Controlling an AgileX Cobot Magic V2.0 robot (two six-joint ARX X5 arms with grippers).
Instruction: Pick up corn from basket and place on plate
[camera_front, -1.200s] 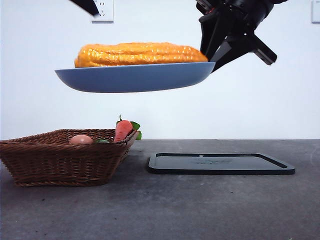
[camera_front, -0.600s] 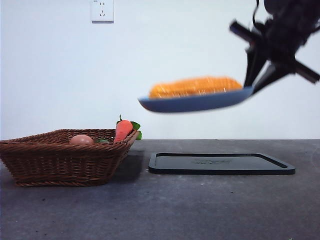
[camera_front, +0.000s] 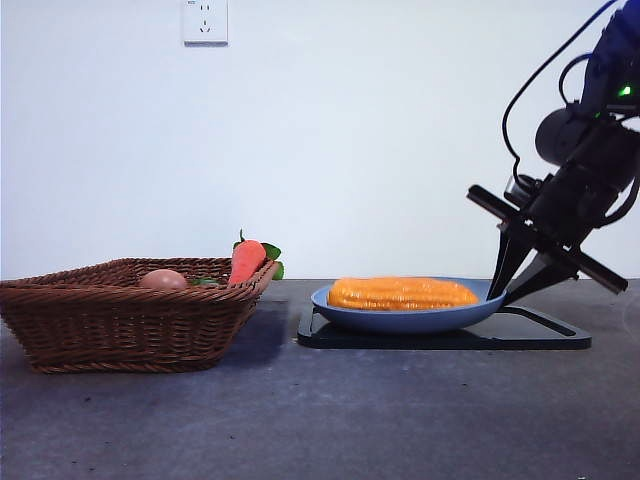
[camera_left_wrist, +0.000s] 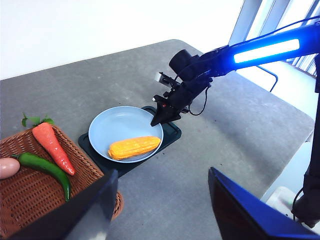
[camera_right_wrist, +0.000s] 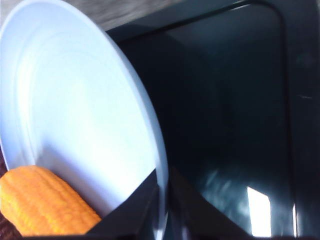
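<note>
The corn (camera_front: 402, 293) is seen lying on its side in the light-blue plate (camera_front: 400, 320), which is set on the flat black tray (camera_front: 545, 328), toward the end of the tray nearest the wicker basket (camera_front: 120, 325). The plate's rim on the side away from the basket is pinched between the closed jaws of the right gripper (camera_front: 500, 290), whose dark arm is angled down from the upper corner of the front view on that same side. In the right wrist view the two jaws are shown clamped on the plate (camera_right_wrist: 75, 115) edge, one above the rim and one beneath it, with the cob (camera_right_wrist: 45, 205) just beside them and the tray (camera_right_wrist: 235, 115) dark behind.

In the basket (camera_left_wrist: 30, 195), just beside the tray, a red-orange carrot (camera_left_wrist: 52, 147) with green leaves is laid next to a long green pepper (camera_left_wrist: 47, 170), and a round peach-coloured item (camera_left_wrist: 6, 167) is seen at the edge of the left wrist picture. The left gripper (camera_left_wrist: 162, 205) is held high above the table near the basket, its jaws spread wide apart and nothing between them. A white wall socket (camera_front: 205, 20) is visible on the wall above the basket.
</note>
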